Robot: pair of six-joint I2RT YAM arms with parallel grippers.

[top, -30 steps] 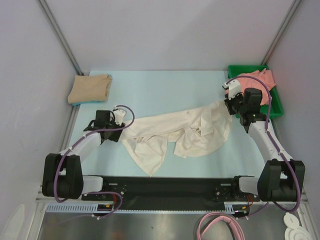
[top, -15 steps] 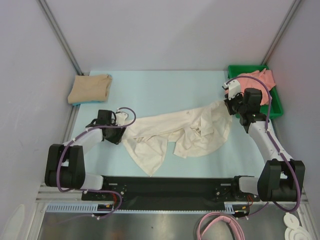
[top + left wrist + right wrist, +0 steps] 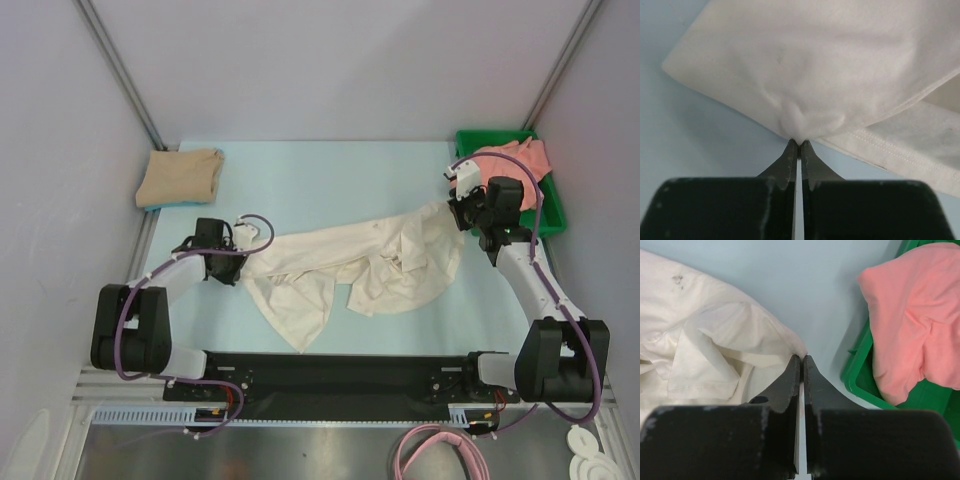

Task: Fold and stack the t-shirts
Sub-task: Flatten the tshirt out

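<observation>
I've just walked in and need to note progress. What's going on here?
Both grippers have hold of a cream shirt lying crumpled across the table. The left gripper is shut on its left edge and the right gripper pinches its right corner. A tan shirt lies folded at the far left. A pink shirt sits bunched in the green tray.

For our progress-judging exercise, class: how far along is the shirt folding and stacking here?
Done: the tan shirt lies folded at the far left of the table. In hand: the left gripper and right gripper pinch opposite ends of the crumpled cream shirt. Left: folding it, then the pink shirt bunched in the green tray, and stacking.
</observation>
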